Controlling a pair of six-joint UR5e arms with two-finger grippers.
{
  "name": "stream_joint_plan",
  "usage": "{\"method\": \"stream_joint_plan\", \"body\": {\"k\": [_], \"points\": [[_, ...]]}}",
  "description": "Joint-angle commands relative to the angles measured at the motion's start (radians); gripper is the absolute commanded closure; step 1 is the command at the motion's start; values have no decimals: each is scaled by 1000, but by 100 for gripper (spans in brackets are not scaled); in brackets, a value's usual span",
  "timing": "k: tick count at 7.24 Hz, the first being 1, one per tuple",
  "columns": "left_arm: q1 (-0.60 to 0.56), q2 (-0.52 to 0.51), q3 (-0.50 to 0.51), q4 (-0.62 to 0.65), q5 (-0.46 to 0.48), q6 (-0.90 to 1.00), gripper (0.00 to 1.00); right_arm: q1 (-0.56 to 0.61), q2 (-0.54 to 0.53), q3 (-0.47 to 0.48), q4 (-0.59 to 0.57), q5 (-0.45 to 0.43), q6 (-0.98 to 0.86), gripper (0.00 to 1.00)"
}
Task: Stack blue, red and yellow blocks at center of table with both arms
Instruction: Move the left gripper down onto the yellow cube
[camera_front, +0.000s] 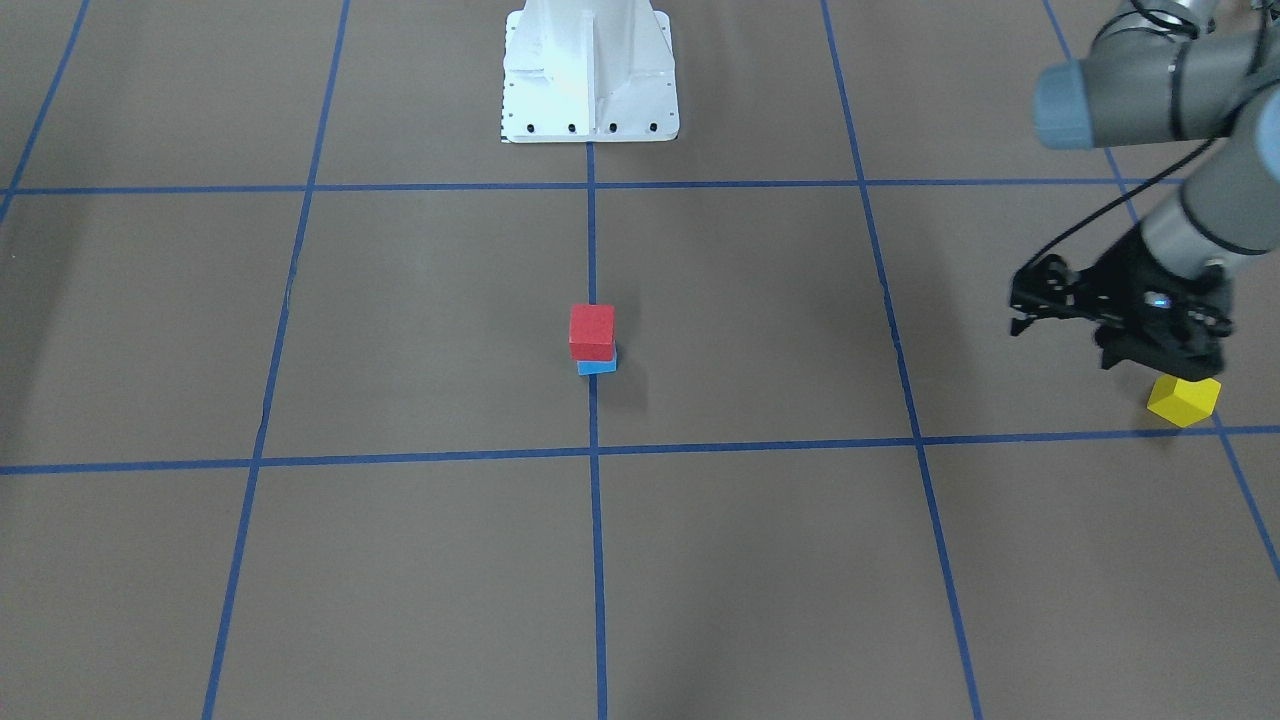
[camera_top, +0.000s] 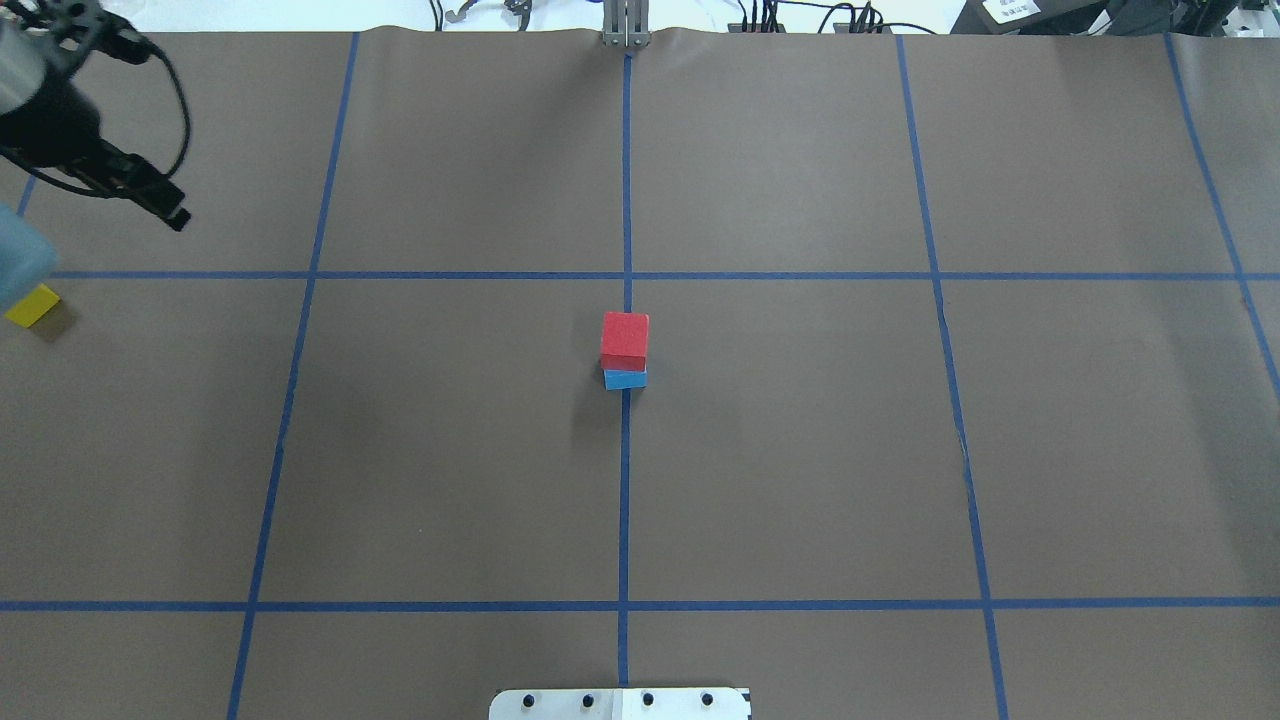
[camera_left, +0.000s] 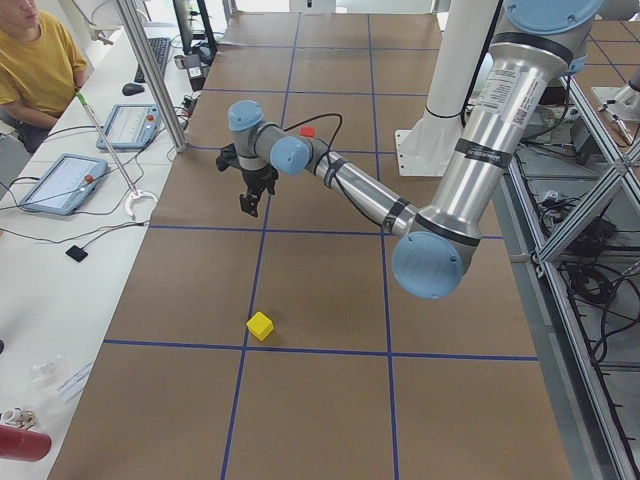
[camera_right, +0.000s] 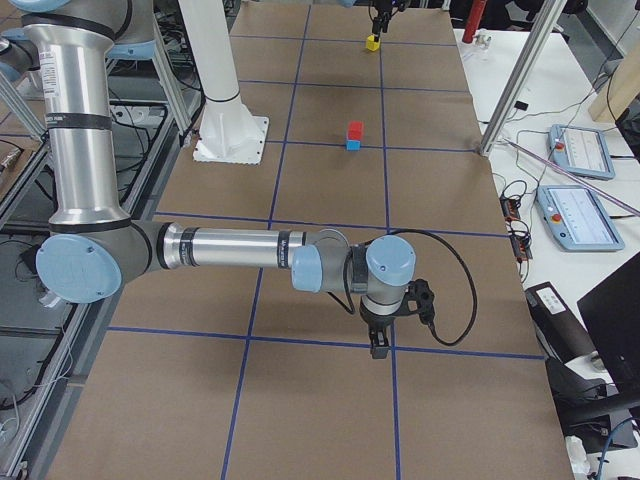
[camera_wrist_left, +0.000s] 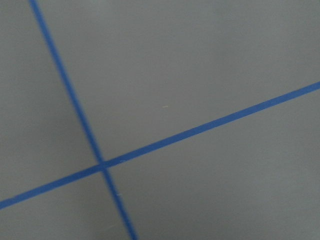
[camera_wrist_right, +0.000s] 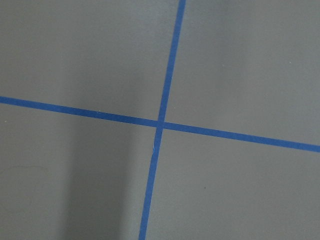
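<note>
A robotics lab: taped-grid table (camera_left: 320, 290), teach pendants (camera_left: 57, 182), aluminium frame (camera_left: 150, 75), seated operator (camera_left: 35, 60)

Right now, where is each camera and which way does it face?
Front: across the table, facing robot base; left claw.
Overhead: behind the robot, looking forward, down; left claw.
Left: table's left end; left arm near.
Right: table's right end; right arm near.
Left wrist: down at tape crossing; no body.
Right wrist: likewise.
Front, overhead share red block on blue block.

Top block (camera_top: 625, 338) sits on bottom block (camera_top: 625, 379) at table (camera_top: 800, 450) centre; third block (camera_top: 32, 305) lies far off toward the robot's left.
</note>
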Motion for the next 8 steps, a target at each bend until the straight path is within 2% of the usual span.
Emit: {"method": "stream_joint_plan", "body": {"k": [1, 3, 5, 8], "points": [[-106, 107, 127, -103, -26, 276, 0, 1, -11, 2, 6, -13, 15, 0], [-105, 141, 326, -428, -26, 300, 1, 0, -10, 5, 6, -12, 20, 0], [-102, 191, 361, -560, -26, 303, 1, 0, -7, 8, 6, -10, 24, 0], [-96, 190, 419, -584, -25, 298, 1, 0, -1, 2, 6, -10, 26, 0]]}}
